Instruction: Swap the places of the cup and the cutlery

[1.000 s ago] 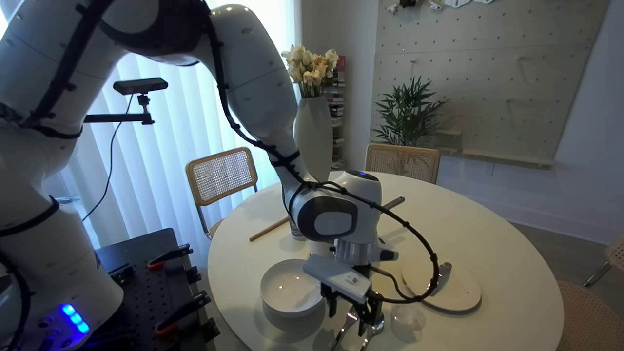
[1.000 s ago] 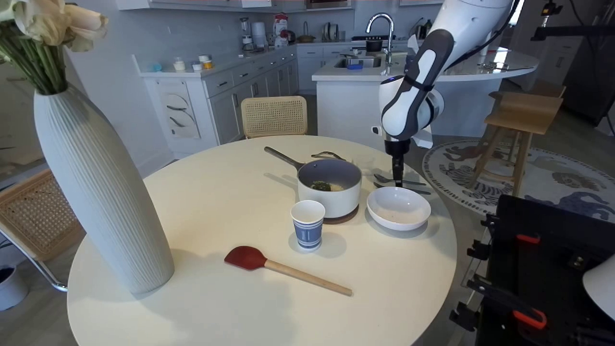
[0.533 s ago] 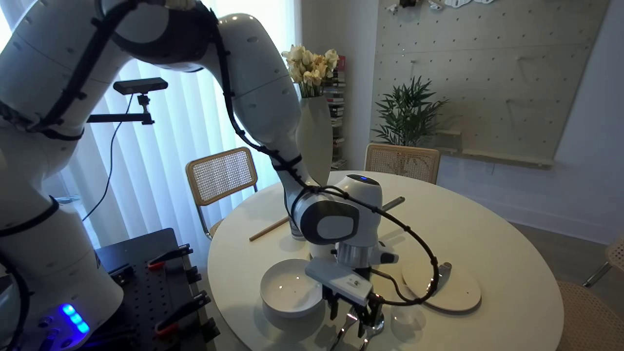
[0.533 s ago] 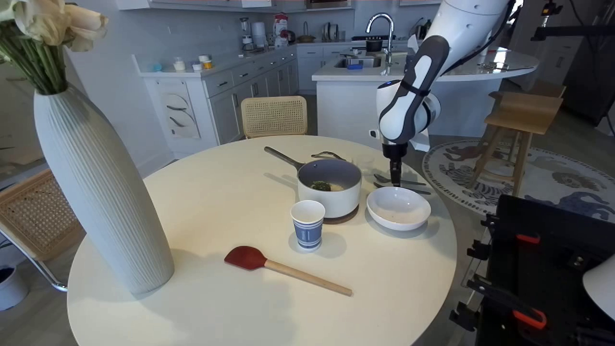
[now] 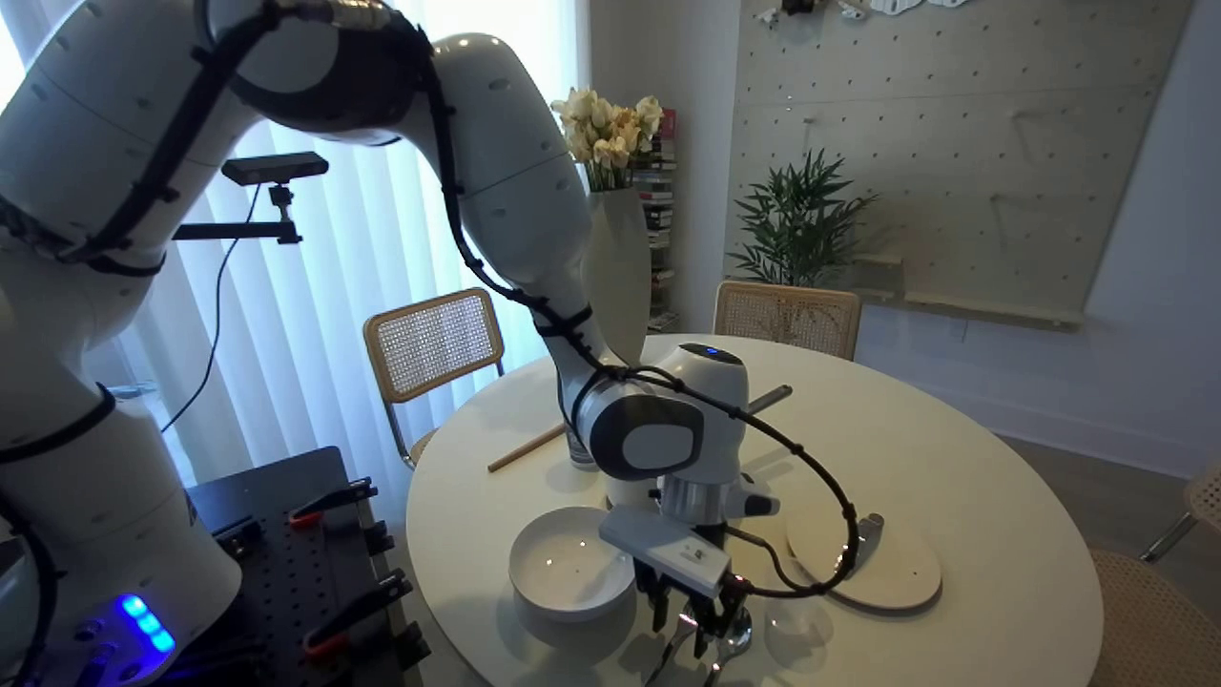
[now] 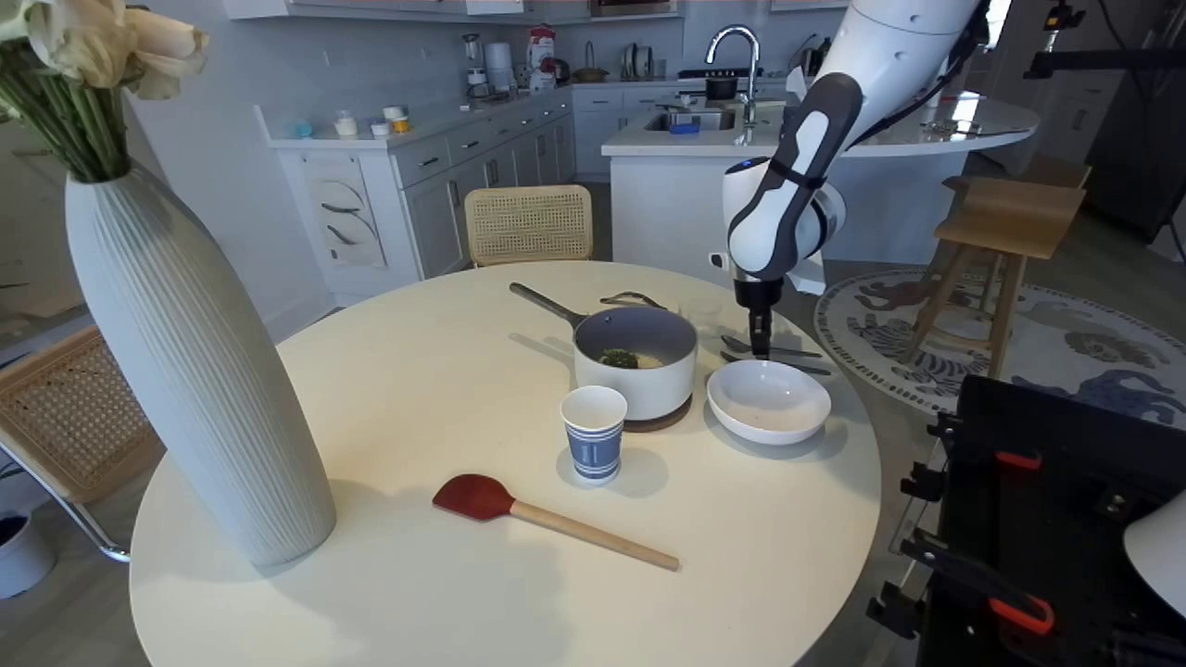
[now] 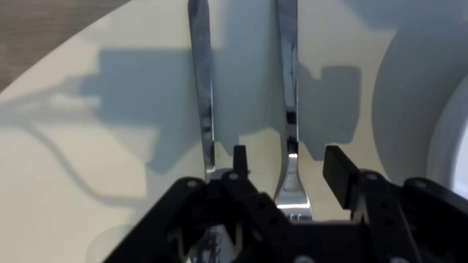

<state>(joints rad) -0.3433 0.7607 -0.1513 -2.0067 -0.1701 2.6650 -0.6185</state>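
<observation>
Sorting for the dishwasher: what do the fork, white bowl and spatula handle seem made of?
Fork: polished metal, likely steel, from bright glints.
White bowl: glossy, with small highlights; perhaps ceramic, possibly plastic.
Spatula handle: matte, probably wood, from its tan colour.

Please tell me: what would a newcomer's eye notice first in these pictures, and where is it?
Probably the tall ribbed vase of pale flowers, standing at the left of an exterior view. Next, the red-headed spatula, lying on the table at that view's lower middle. In the wrist view, the open jaws stand on either side of the fork.
</observation>
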